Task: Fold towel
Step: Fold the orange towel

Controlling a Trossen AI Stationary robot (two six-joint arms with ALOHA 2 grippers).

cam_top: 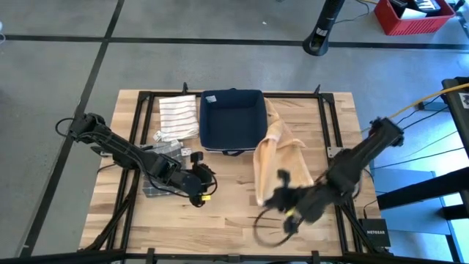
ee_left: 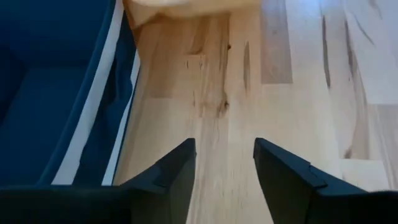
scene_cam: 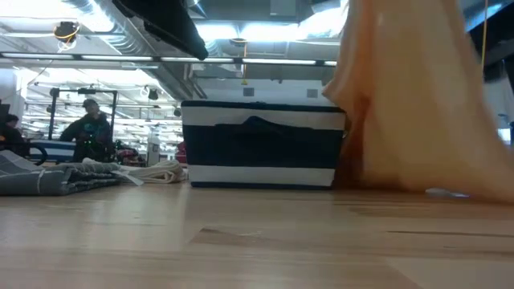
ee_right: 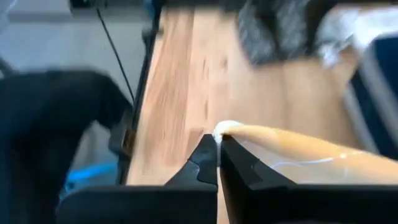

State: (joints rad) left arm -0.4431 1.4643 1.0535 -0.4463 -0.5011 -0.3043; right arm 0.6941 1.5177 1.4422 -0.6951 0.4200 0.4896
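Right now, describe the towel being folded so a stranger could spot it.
On the wooden table, find the navy fabric bin. The pale orange towel trails from the bin's right edge toward the right gripper, which pinches its corner. It is plain, unlike the striped cloth.

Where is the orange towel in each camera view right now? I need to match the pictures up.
High view: orange towel right of centre, running from the navy basket down to the right gripper.
Low view: towel hangs at right, beside the basket.
Left wrist view: towel edge at the top, basket alongside.
Right wrist view: towel corner pinched in the right gripper.
Shared landmark: the navy basket.
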